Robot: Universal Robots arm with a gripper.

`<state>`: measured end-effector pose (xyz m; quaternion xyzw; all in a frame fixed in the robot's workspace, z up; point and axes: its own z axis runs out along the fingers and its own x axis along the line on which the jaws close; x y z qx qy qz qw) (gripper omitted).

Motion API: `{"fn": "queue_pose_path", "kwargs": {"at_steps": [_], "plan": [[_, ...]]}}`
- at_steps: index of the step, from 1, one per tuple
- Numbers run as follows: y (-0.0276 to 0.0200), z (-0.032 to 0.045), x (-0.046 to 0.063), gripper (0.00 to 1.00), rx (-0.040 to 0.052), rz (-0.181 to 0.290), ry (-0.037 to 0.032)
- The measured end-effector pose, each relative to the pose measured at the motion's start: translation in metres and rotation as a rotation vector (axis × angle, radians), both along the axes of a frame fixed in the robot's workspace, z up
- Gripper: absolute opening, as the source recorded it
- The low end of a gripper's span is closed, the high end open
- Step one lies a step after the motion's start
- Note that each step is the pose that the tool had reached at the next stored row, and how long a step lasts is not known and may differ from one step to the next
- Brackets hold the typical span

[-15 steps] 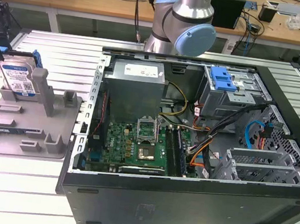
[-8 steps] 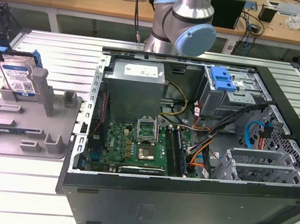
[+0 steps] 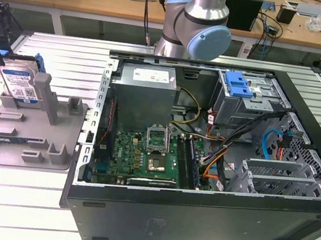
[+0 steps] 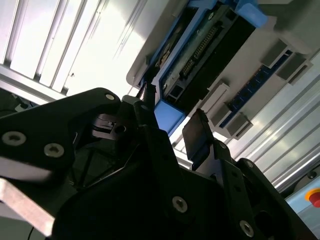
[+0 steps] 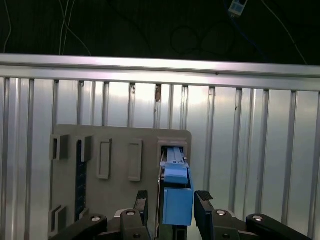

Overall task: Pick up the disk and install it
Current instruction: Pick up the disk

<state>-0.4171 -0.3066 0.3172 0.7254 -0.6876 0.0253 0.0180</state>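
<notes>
Standing on edge in the grey holder (image 5: 120, 190), the disk (image 5: 177, 175) has the hand (image 5: 172, 195) spread either side of its blue carrier. Probably stiff, dense and shock-sensitive, so pinch the flat faces.

The exterior view holds one disk (image 3: 20, 85), standing in one grey fixture plate (image 3: 28, 132) at nine o'clock from the one open computer case (image 3: 195, 219). Inside that case there is one grey power-supply box (image 3: 143, 91), one green motherboard (image 3: 138, 152) and one blue latch piece (image 3: 239, 83) towards two o'clock. One robot arm (image 3: 199, 24) rises at twelve o'clock. In the first wrist view there is one gripper (image 5: 172, 200) with two black fingers (image 5: 202, 200), one on each side of the single disk.
</notes>
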Motion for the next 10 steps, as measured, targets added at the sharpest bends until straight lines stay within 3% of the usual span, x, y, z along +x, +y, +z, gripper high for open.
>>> {"fn": "queue_pose_path", "kwargs": {"at_steps": [10], "plan": [[0.0010,-0.0016,0.0001,0.50,-0.0001,-0.002,0.0002]]}}
